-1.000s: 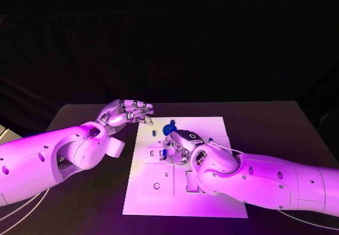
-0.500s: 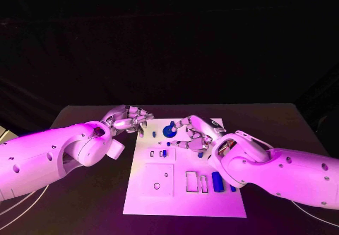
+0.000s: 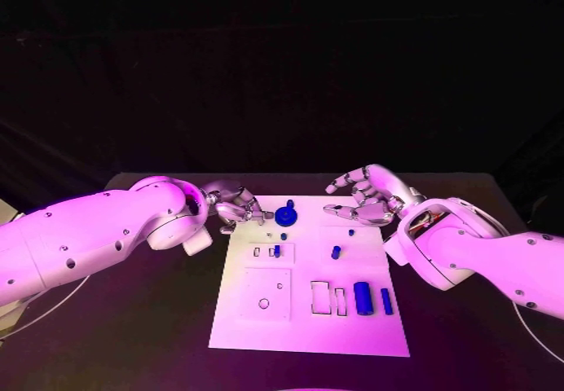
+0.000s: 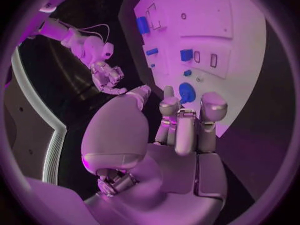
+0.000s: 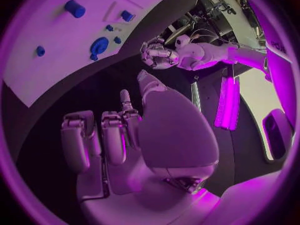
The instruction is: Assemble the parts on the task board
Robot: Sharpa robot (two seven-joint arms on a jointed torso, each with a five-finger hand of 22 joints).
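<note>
We see the blue cylinder (image 3: 363, 297) lying lengthwise away from us, nearer than both empty robot hands: left (image 3: 235, 207) curled, right (image 3: 367, 198) spread.

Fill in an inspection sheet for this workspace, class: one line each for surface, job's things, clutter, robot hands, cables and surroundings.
Surface: black table, bare around the board.
Job's things: white task board lies mid-table; blue parts lie beside slots at its near right, a round blue part at its far edge.
Clutter: nothing seen.
Robot hands: left robot hand hovers at the board's far left corner, fingers curled, holding nothing; right robot hand is raised at the far right corner, empty.
Cables: thin white cable beneath the left arm.
Surroundings: dark backdrop.
</note>
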